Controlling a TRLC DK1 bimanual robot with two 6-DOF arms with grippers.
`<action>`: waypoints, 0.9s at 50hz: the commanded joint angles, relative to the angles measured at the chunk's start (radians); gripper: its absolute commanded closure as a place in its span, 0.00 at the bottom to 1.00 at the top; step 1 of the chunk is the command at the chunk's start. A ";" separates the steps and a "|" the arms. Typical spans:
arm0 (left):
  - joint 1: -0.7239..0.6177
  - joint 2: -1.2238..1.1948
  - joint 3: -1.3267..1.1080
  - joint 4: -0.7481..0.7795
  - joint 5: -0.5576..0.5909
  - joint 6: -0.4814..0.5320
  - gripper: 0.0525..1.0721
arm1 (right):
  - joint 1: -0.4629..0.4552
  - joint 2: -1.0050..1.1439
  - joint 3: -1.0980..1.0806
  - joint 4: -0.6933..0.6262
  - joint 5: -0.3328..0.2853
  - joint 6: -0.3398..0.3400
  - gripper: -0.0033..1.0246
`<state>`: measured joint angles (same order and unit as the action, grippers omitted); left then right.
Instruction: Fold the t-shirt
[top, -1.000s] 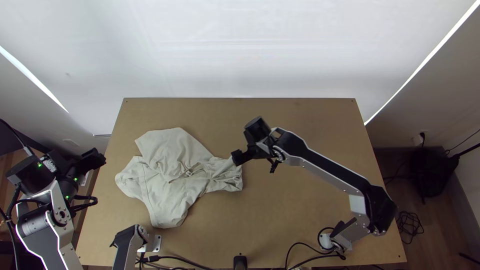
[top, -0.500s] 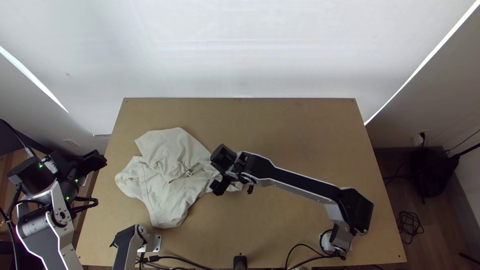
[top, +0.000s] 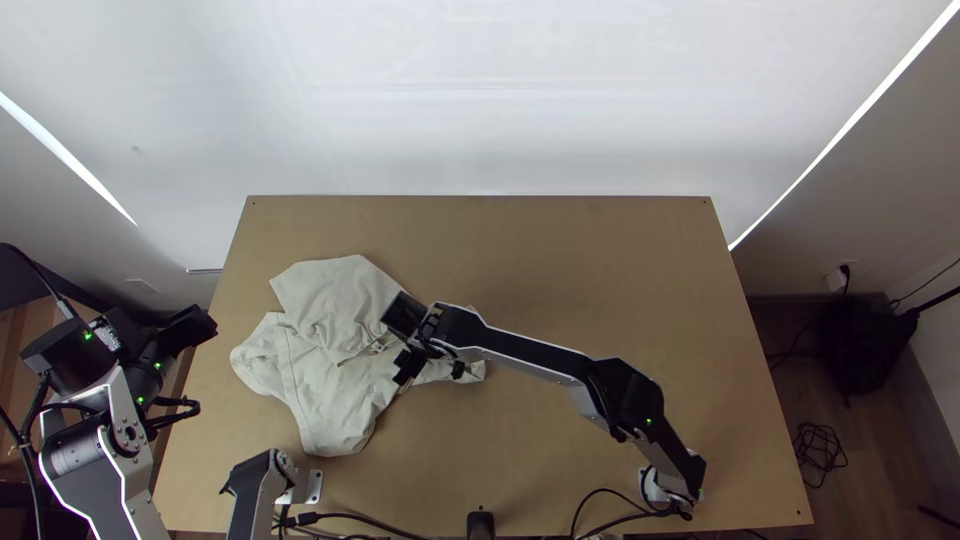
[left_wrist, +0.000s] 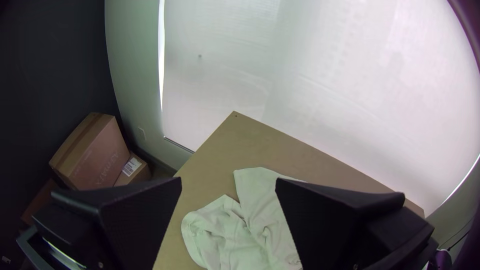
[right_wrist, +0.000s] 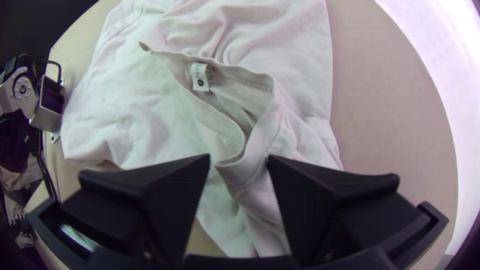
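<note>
The pale t-shirt (top: 335, 400) lies bunched and wrinkled on the left half of the table, one end stretching rightward under my right gripper (top: 400, 378). My left gripper (top: 208, 325) is off the table's left edge, away from the cloth. In the left wrist view, my left gripper (left_wrist: 228, 185) stands open, with the t-shirt (left_wrist: 255, 225) lying beyond it. In the right wrist view, my right gripper (right_wrist: 239, 159) is open over the t-shirt (right_wrist: 135, 115), near the collar opening and its small white label (right_wrist: 199, 77); a raised fold lies between the two fingers.
Bare wooden table (top: 600, 260) extends behind and right of the cloth. A small black object (top: 480, 524) and cables (top: 600, 492) are at the near edge. Cardboard boxes (left_wrist: 95, 150) stand on the floor to the left.
My right gripper has moved left and somewhat nearer, from the cloth's right end to over its middle. The left arm has shifted only slightly right. The t-shirt looks unchanged.
</note>
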<state>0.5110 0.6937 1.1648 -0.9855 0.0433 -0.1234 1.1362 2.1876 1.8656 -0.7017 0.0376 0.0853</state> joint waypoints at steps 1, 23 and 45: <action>0.000 0.004 -0.008 0.002 -0.002 -0.016 0.04 | -0.018 0.031 0.052 -0.025 0.004 0.047 0.97; -0.243 0.079 -0.048 -0.030 0.000 0.080 0.04 | -0.317 -0.115 0.027 -0.041 -0.001 0.103 0.97; -0.649 0.184 -0.203 -0.156 -0.011 0.400 0.06 | -0.596 -0.138 0.052 -0.024 -0.002 0.094 0.97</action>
<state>-0.0803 0.8516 1.0164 -1.0771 0.0399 0.1699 0.5922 2.0716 1.8915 -0.7349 0.0330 0.1715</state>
